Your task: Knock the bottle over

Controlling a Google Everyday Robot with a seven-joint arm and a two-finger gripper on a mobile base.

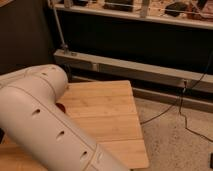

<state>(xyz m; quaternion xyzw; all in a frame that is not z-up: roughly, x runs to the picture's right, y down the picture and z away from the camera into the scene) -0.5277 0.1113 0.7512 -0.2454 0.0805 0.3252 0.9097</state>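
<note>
My white arm fills the lower left of the camera view and covers the left part of the wooden table. The bottle is hidden behind the arm or out of view. My gripper is not in view; it lies somewhere past the arm toward the left. A small sliver of something red shows at the arm's edge on the table.
The table's right and front edges drop to a speckled floor. A black cable runs across the floor to a low grey rail at the back. A dark shelf unit stands behind.
</note>
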